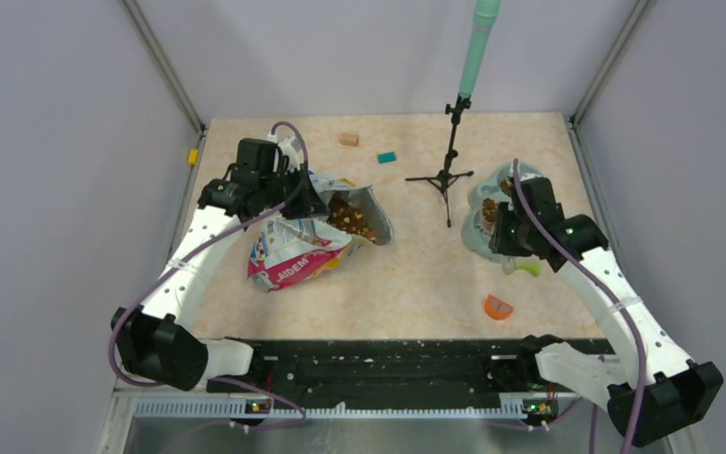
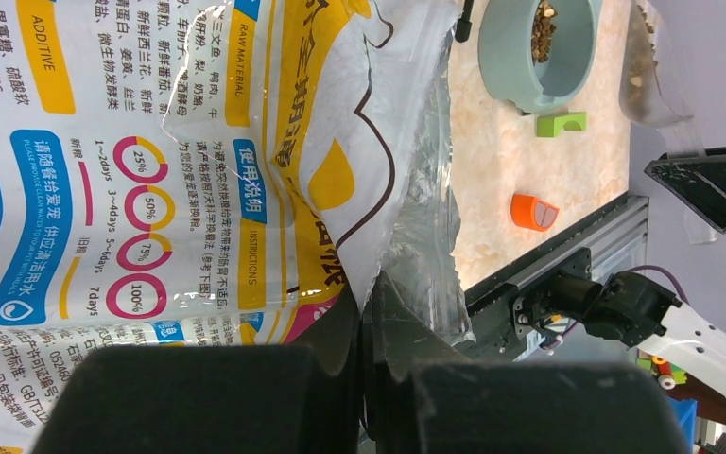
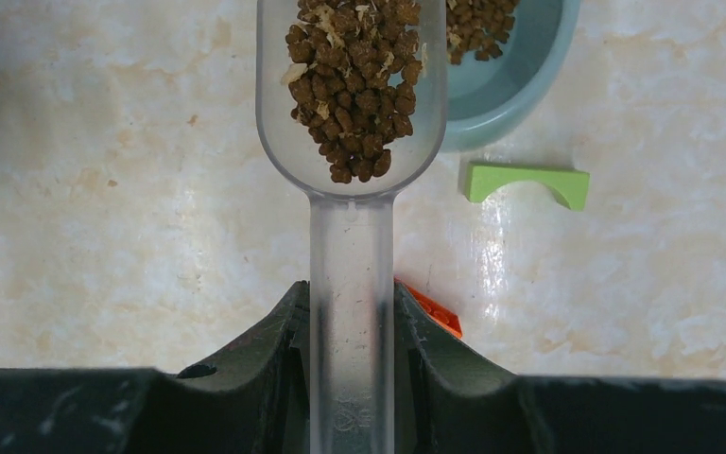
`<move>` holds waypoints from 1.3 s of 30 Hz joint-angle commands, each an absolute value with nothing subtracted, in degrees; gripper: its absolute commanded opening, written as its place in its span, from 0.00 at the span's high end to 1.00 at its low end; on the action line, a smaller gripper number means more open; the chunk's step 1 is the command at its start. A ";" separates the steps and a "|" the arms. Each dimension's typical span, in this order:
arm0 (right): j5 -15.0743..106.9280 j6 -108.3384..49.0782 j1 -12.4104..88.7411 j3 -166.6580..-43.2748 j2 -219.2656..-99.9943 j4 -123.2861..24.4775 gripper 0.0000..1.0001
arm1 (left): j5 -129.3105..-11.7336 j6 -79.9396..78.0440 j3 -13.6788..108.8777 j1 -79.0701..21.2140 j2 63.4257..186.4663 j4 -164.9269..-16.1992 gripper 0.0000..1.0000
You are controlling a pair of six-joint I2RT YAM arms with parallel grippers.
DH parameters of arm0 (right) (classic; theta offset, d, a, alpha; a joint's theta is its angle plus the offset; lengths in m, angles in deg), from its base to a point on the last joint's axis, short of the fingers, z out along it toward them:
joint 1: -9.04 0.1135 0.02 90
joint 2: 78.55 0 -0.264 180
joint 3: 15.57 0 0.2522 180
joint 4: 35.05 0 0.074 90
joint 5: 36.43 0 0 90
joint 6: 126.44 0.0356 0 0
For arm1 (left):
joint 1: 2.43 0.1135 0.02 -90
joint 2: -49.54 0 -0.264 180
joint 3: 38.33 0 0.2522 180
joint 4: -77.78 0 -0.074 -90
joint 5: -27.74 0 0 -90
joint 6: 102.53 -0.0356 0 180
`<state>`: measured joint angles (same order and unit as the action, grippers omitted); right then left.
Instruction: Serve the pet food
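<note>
The right gripper (image 3: pixel 352 322) is clamped on the handle of a clear plastic scoop (image 3: pixel 352 236), one finger pressed against each side of the stem, so the scoop sticks straight out ahead of the fingers. The pet food (image 3: pixel 354 85) fills the scoop's cup, a heap of small brown nuggets just beyond the fingertips and in line with them. Ahead of the gripper and a little to its right, in the right wrist view, sits a teal bowl (image 3: pixel 510 95) with more pet food in its bottom; the scoop's cup overlaps the bowl's near left rim, though whether they touch cannot be told. A green arch block (image 3: pixel 527 182) lies on the table (image 3: pixel 104 189) to the right of the scoop's handle, just short of the bowl, and an orange block (image 3: pixel 430 310) peeks out from under the right finger. On the other side of the table, the left gripper (image 2: pixel 364 322) is closed on the crinkly edge of the bag (image 2: pixel 151 142), pinching it beside the open mouth, with the printed face spreading away ahead and to the left of the fingers. From above, the bag lies on its side directly under and ahead of that gripper, and brown pet food shows in its open mouth. A thin black stand (image 1: pixel 449 170) rises between the two grippers.
</note>
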<state>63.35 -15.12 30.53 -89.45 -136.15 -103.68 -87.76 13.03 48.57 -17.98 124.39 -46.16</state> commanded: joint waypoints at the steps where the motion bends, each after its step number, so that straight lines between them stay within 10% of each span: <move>1: 57.64 -13.75 25.68 -88.83 -137.55 -104.31 1.00 | -84.75 11.23 50.58 -16.27 123.72 -50.61 1.00; 39: 19.37 6.02 -2.84 -90.86 -153.40 -107.74 1.00 | -83.09 11.55 47.07 -14.92 119.78 -50.13 1.00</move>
